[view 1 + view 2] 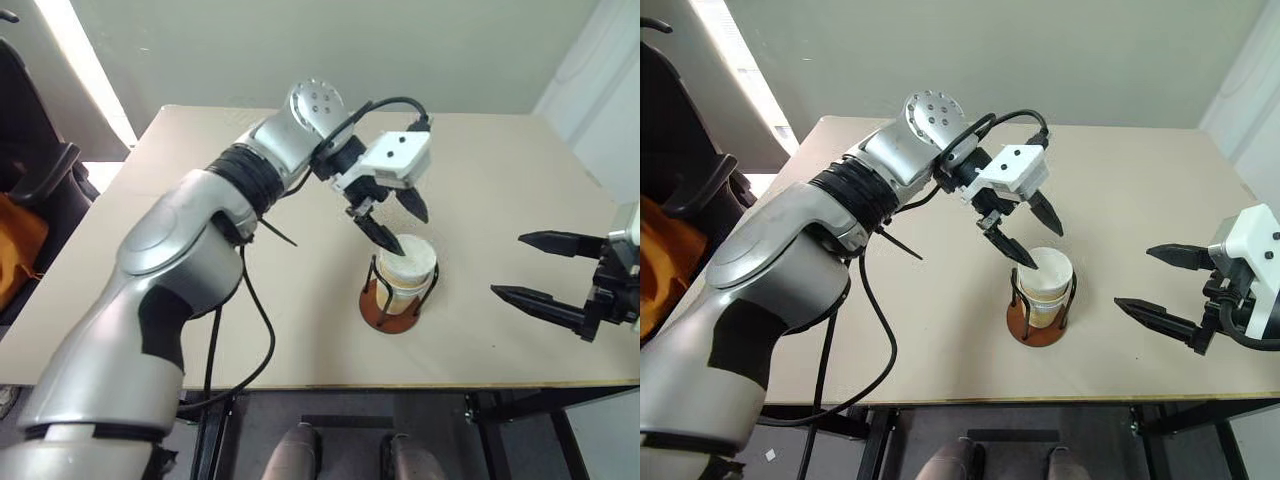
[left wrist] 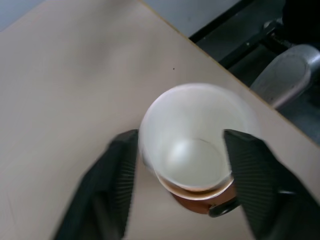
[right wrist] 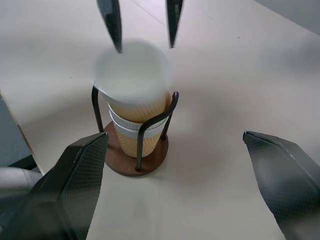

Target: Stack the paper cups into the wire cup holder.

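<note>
Near the table centre, the cups sit nested in the holder, the left gripper spread just above the top rim, the right gripper wide open nearby.

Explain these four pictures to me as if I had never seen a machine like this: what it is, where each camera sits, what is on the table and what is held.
This is a humanoid robot with two arms, each ending in a two-fingered gripper. Two pictures look down from its head. The other two come from cameras on its wrists, looking along the fingers.

On the tan table stands a wire cup holder with paper cups stacked inside it.

The left gripper hangs right over the top cup, its fingers spread on either side of the rim, so it looks just let go rather than gripped.

The right gripper waits open, off to the side, holding nothing.
</note>
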Robot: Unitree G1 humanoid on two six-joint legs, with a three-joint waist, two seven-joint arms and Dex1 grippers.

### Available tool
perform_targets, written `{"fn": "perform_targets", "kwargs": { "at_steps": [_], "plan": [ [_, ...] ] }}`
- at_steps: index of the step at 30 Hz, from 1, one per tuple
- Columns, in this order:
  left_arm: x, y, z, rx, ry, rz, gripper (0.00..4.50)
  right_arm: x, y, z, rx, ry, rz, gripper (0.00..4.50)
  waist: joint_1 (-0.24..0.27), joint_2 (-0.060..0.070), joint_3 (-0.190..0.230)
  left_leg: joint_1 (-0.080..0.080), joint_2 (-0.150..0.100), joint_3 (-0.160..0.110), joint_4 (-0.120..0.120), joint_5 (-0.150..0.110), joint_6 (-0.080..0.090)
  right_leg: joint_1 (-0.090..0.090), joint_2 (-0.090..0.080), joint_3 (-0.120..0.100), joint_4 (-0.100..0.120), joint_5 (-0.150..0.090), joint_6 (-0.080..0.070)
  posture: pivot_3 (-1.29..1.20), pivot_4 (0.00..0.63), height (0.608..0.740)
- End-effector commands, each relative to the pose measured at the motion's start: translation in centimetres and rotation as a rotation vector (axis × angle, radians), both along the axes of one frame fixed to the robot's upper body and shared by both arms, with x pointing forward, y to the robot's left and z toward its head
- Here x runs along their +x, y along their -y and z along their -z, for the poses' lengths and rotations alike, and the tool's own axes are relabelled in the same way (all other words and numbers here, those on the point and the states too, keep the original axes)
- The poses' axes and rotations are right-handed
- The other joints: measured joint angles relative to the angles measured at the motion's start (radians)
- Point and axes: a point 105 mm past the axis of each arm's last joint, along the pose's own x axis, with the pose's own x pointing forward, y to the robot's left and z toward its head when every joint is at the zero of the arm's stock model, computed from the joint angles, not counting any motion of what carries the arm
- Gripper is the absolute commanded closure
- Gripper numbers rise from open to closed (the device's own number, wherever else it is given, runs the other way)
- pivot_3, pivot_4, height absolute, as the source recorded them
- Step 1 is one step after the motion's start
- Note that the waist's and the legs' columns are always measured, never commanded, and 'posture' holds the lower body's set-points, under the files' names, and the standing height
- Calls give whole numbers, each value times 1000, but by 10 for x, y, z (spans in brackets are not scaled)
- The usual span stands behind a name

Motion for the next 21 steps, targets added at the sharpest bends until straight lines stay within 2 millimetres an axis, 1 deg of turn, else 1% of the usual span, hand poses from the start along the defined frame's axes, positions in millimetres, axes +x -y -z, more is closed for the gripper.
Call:
{"fn": "perform_targets", "kwargs": {
  "at_steps": [1, 5, 7, 10, 12, 14, 15, 17, 19, 21],
  "plan": [
    [-3, 0, -11, -27, 22, 34, 1247, -1, -3, -11, -21, 59, -14, 0, 0, 0, 0, 0, 0, 0, 1, 0, 0, 0, 0, 0, 0, 0, 0, 0, 150, 740],
    [2, -5, -16, -56, 21, 2, 1247, 3, -6, -9, -14, 50, -44, 0, 0, 0, 0, 0, 0, 1, 1, -1, 0, 0, 0, 0, 0, 0, 0, 0, 150, 740],
    [6, -19, -15, -69, 3, -34, 1247, 8, -9, -6, -11, 33, -71, 0, 0, 1, -1, 0, 0, 1, 1, -1, 0, 0, 0, 0, 0, 0, 1, 0, 150, 740],
    [16, -55, -14, -119, -32, -142, 1247, 23, -6, 2, -31, -1, -81, 0, -13, 3, -2, 2, 0, 2, 1, -1, 0, 0, 1, 1, 0, 0, 1, 0, 150, 740],
    [17, -81, -14, -160, -71, -212, 1247, 31, 0, 4, -45, -14, -77, 0, -19, 3, -2, 4, 1, 3, 1, -1, 0, 0, 2, 0, 2, 0, 1, 0, 150, 740],
    [11, -107, -12, -196, -127, -267, 1247, 36, 4, 5, -52, -31, -90, 0, -25, 4, -2, 4, 2, 3, 1, 0, -1, 0, 2, 1, 1, 0, 1, 0, 150, 740],
    [7, -125, -8, -197, -148, -311, 1247, 40, 7, 6, -69, -37, -96, 0, -25, 4, -2, 4, 2, 4, 1, 0, -1, -1, 3, 1, 2, 0, 1, 0, 150, 740],
    [-3, -155, -2, -213, -186, -404, 1247, 45, 14, 5, -96, -42, -111, 0, -30, 5, -3, 4, 2, 4, 1, 0, -1, -1, 3, 1, 1, -1, 0, 0, 150, 740],
    [-13, -179, 0, -267, -227, -519, 1247, 50, 23, 2, -107, -39, -119, 0, -32, 5, -3, 5, 1, 4, 0, 0, -1, -1, 3, 0, 1, -2, -1, 0, 150, 740],
    [-23, -203, 8, -310, -260, -651, 1247, 54, 30, 1, -105, -43, -133, 0, -29, 5, -3, 5, 1, 3, 0, 0, -1, -1, 2, 0, 1, -3, -4, 0, 150, 740]
  ]
}}
